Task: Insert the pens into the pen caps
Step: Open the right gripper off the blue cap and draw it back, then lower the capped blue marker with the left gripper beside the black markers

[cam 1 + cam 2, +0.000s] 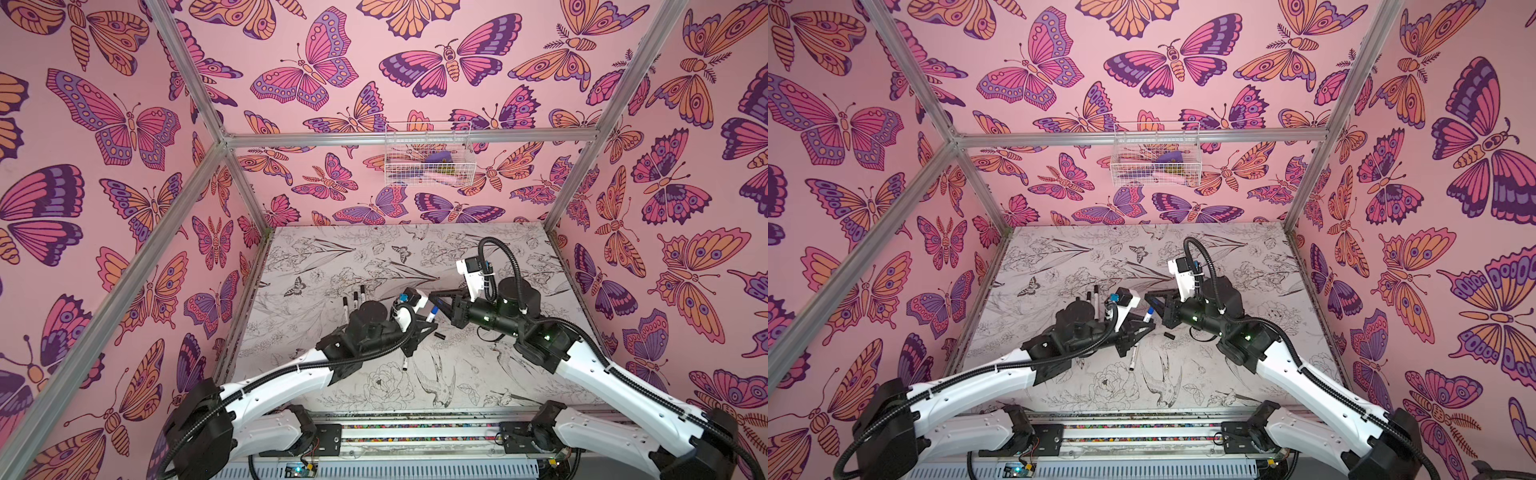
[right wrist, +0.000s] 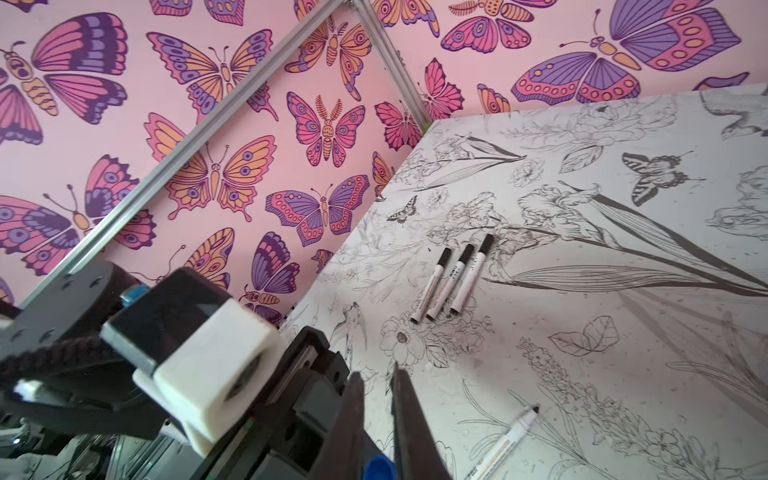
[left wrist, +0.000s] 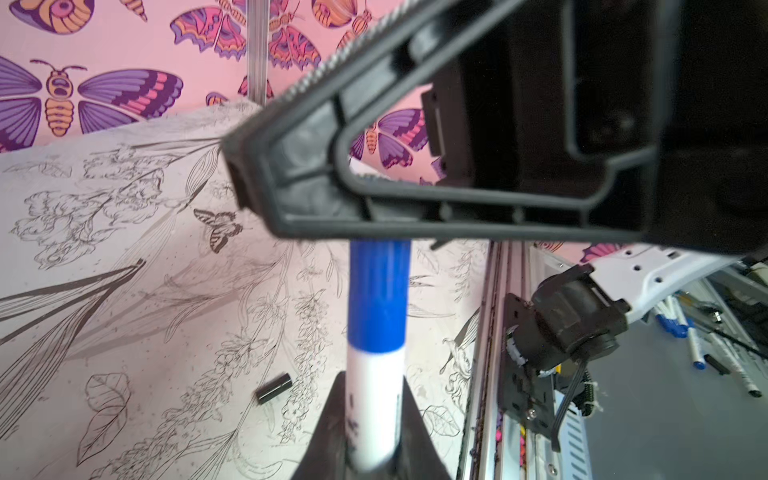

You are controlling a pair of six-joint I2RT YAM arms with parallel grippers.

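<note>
Over the table (image 3: 124, 291), left gripper (image 3: 372, 378) clenches a white pen (image 3: 374, 415) by its printed barrel; right gripper (image 2: 376, 372) pinches the blue cap (image 3: 378, 291) on its tip; a black cap (image 3: 273, 388) lies loose nearby.

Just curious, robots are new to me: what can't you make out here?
Blue cap: right wrist view, edge cuts it, right claw pinches it.
Loose pen: a top view, left arm hides most.
Basket contents: a top view, too small, blurred.
Print on three pens: right wrist view, too small.
</note>
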